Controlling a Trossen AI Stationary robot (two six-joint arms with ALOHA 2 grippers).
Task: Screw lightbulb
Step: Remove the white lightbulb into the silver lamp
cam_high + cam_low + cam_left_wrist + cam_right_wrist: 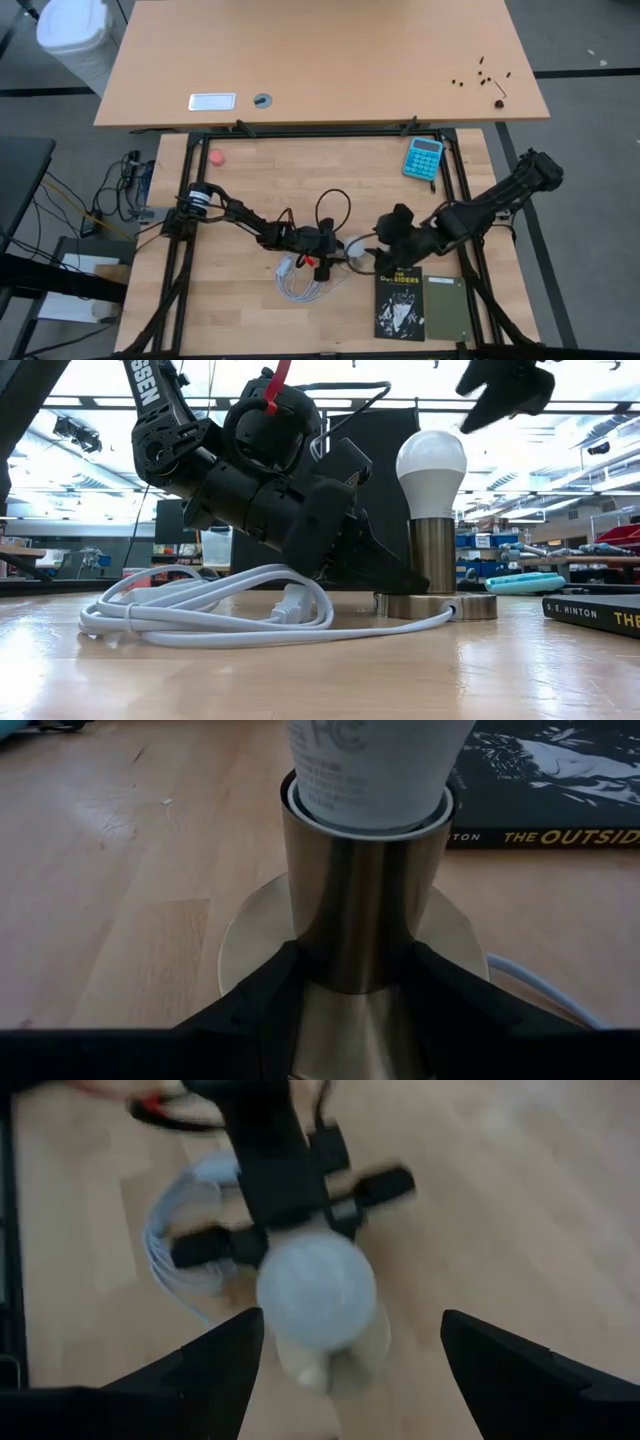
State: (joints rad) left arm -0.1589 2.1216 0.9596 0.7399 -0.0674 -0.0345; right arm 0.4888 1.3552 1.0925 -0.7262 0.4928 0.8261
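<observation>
High view: left end effector low at centre of frame, closed on the socket; right end effector just right of it, fingers apart, gripping nothing; coiled white cable below and left of the socket; black book lower right of centre, olive notebook touching its right edge; blue calculator upper right on the counter; small pink thing upper left. Low view: lightbulb right of centre, standing upright in the metal socket on its round base; left end effector reaching down from upper left, tips at the foot of the socket's stem; right end effector at upper right, above the lightbulb and clear of it; cable looped on the counter at lower left, one strand running to the base; book at right edge. Left wrist view: dark fingers pressed on both sides of the socket's stem, lightbulb seated in the top centre of frame; book upper right. Right wrist view: lightbulb at centre seen from above, both fingers spread wide at the lower corners, not touching it; left end effector above centre, behind the lightbulb; cable at left.
</observation>
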